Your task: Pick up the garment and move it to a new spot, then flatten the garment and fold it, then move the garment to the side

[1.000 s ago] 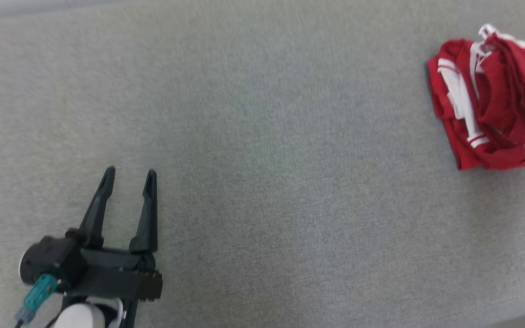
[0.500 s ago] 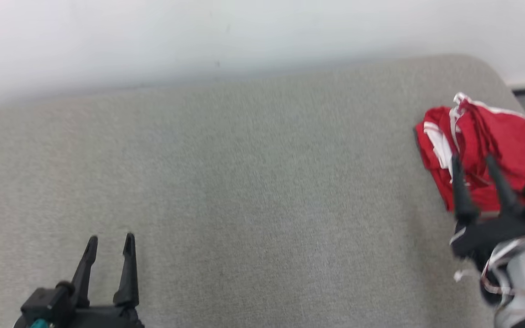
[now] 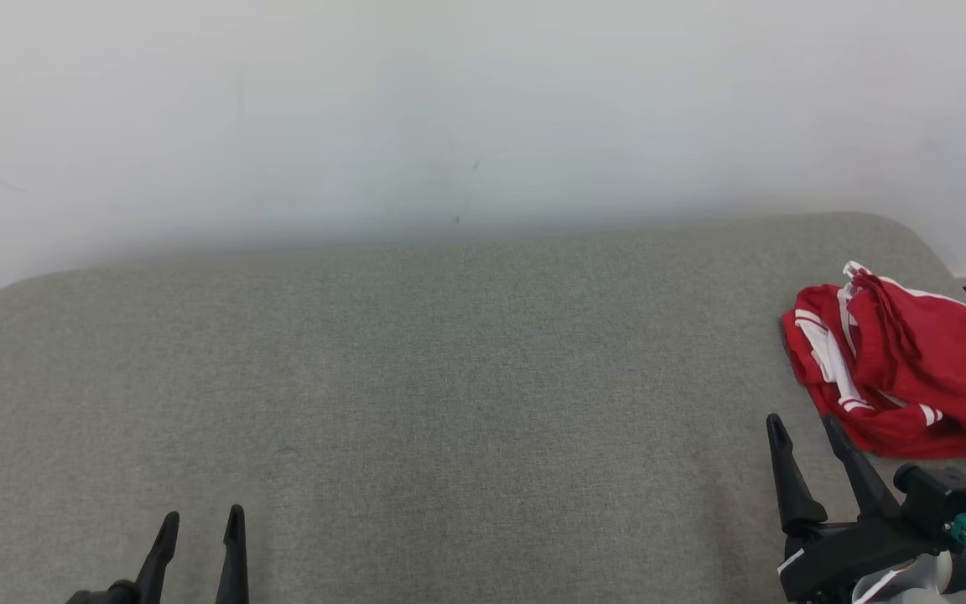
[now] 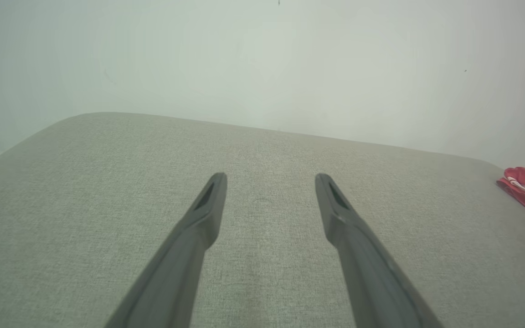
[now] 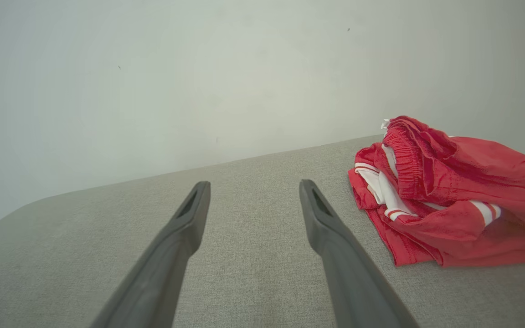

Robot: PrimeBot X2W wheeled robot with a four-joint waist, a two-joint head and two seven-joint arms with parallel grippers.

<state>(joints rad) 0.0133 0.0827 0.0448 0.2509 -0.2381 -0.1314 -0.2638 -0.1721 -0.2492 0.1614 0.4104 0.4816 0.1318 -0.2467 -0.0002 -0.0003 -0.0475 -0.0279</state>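
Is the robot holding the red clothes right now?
No, the crumpled red and white fabric garment lies on the grey cushioned surface, apart from the open right end effector.

Bunched red garment lies at the grey surface's right end.

garment: red cloth, creased | table: grey woven fabric, matt

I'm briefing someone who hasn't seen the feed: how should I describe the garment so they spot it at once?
Start at the long grey cloth-covered table standing against the white wall. Follow it to its right end, where the garment lies in a loose bundle. It is bright red with white stripes and a gathered waistband, the one coloured thing on the grey cloth.
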